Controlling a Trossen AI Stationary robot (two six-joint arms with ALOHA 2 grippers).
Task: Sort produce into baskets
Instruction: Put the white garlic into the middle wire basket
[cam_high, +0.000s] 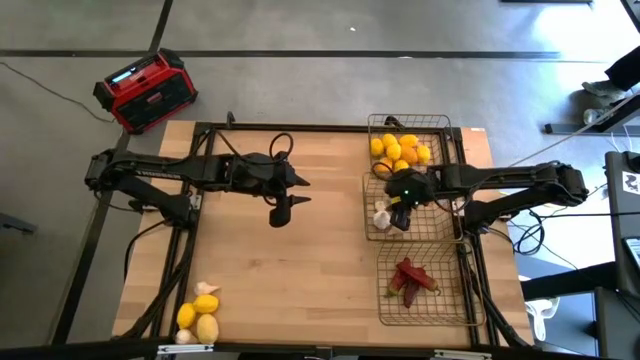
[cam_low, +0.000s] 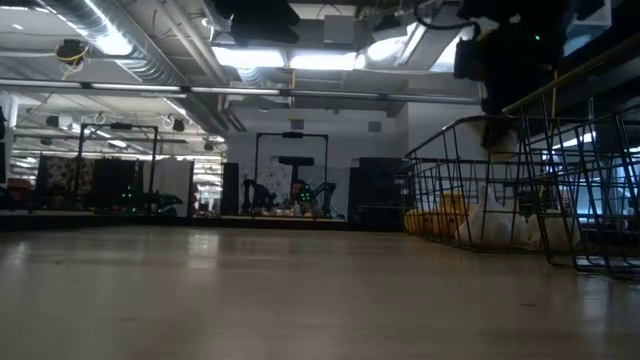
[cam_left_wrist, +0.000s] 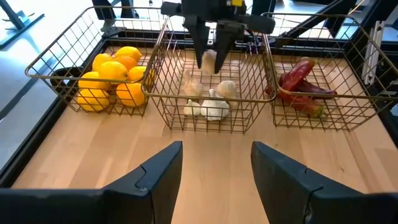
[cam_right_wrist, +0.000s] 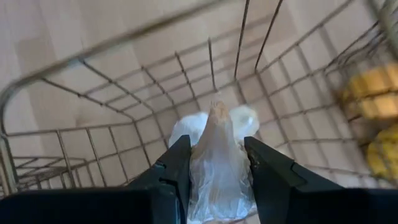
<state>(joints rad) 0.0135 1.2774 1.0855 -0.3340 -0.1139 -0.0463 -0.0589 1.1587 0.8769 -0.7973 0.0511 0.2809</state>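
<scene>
Right gripper (cam_right_wrist: 214, 165) grasps a garlic bulb (cam_right_wrist: 217, 155) above the middle basket (cam_left_wrist: 163, 96); left gripper (cam_left_wrist: 214, 165) hovers mid-table, fingers apart, empty.

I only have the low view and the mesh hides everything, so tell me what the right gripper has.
Observer: The right gripper is shut on a garlic bulb, above the middle basket.
Operator: Report what's already in that basket.
Observer: Several garlic bulbs lie on its floor.
Operator: Give me the left arm.
Observer: The left gripper hangs open over bare table, with nothing in it.
Operator: Say what's left unsorted.
Observer: Lemons and garlic at the table's near left corner.
</scene>
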